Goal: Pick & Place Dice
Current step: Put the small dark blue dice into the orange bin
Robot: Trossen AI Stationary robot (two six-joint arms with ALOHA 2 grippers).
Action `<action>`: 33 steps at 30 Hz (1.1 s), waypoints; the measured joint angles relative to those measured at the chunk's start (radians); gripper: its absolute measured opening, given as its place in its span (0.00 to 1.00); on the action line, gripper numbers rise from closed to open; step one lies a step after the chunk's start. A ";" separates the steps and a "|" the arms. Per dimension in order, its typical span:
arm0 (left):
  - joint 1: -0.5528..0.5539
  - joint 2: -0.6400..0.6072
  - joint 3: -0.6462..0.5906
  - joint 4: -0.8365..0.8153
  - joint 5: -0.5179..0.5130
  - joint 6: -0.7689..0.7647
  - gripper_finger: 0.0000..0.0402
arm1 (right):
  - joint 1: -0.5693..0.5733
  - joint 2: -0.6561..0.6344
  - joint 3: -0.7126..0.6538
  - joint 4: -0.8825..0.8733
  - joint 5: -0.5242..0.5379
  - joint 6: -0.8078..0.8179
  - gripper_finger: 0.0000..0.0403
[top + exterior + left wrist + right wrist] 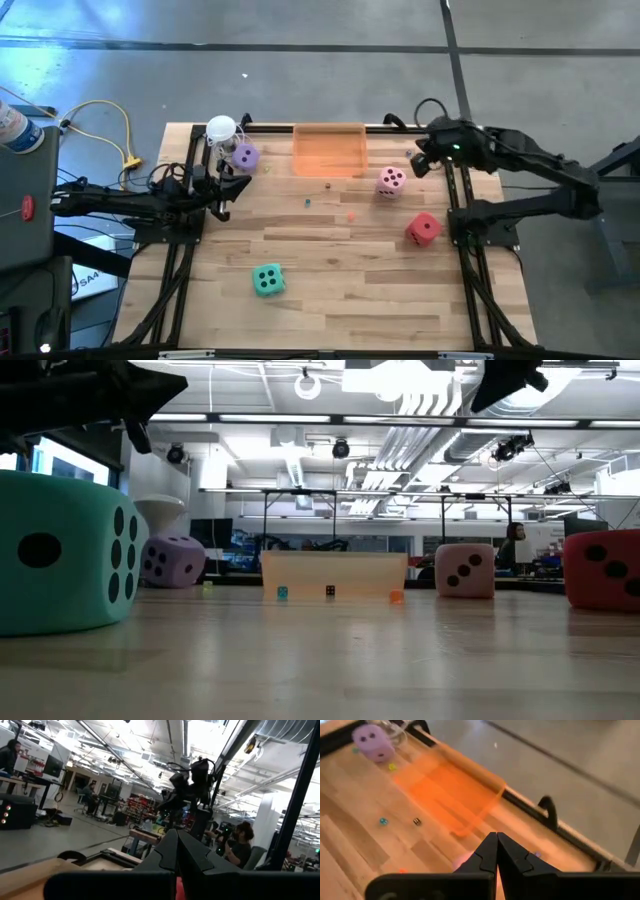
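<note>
Four soft dice rest on their bottom faces on the wooden table: green-teal point(267, 280) near the front, purple point(244, 156) at the far left, pink point(391, 181) and red point(423, 229) on the right. My left gripper point(238, 183) hovers shut just on the near side of the purple die, pointing slightly upward point(176, 845). My right gripper point(415, 165) hangs shut above the far right of the table, slanting down point(496, 845) toward the pink die's area. Neither touches a die.
A translucent orange tray point(329, 150) sits at the far middle, and a white bulb-shaped thing with a looped cord stands behind the purple die. Tiny coloured cubes point(383, 821) lie in front of the tray. The table's middle is bare wood point(340, 270).
</note>
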 joint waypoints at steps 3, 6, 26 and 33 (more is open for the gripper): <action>0.000 0.000 0.000 0.000 0.000 0.000 0.00 | -0.105 0.069 -0.002 -0.031 -0.038 -0.002 0.01; 0.000 0.000 0.000 0.000 0.000 -0.002 0.00 | -0.230 0.128 -0.003 -0.042 -0.132 -0.041 0.05; 0.000 0.000 0.000 -0.014 0.010 -0.002 0.00 | -0.681 0.675 -0.002 -0.002 -0.407 -0.160 0.51; 0.000 0.000 0.000 -0.019 0.011 -0.002 0.00 | -0.698 0.783 -0.002 0.052 -0.403 -0.158 0.45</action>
